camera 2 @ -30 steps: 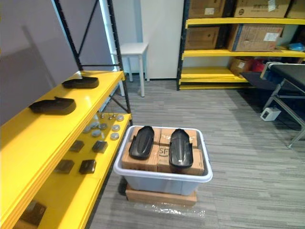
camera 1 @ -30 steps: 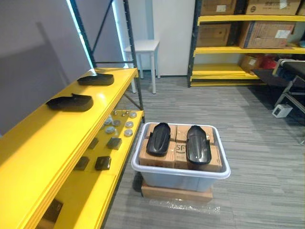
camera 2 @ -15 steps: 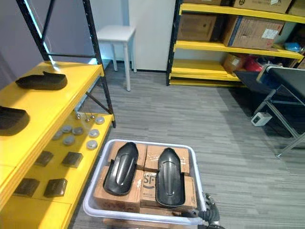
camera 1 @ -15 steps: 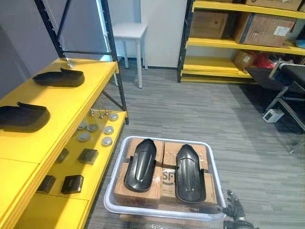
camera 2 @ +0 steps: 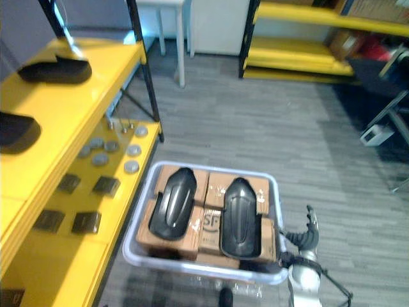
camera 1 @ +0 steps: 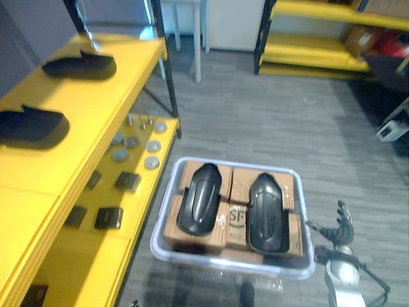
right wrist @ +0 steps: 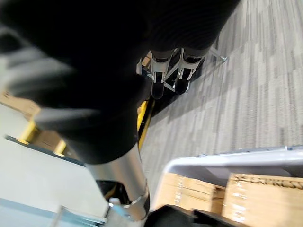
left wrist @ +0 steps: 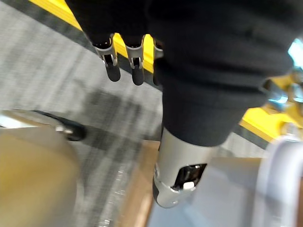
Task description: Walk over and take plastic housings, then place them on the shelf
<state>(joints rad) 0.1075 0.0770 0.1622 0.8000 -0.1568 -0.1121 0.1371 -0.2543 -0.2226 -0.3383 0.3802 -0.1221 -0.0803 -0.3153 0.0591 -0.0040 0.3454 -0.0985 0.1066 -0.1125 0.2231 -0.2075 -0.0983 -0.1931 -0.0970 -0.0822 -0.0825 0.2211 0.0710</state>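
Plastic housings (camera 1: pixel 199 198), two, are lying atop cardboard boxes (camera 1: pixel 238 219) in white bin (camera 1: pixel 236 164); probably light, stiff, slick, so gripping across the narrow sides suits. Right hand (camera 1: pixel 339 224) is hovering beside the bin, fingers spread, empty; left hand (left wrist: pixel 137 71) likewise.

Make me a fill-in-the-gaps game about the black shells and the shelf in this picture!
In the bin, ___ black housings lie on cardboard boxes.
Two more housings rest on the top board of the ___ shelf.
The right hand is beside the bin, fingers spread, holding ___.
Missing words: two; yellow; nothing.
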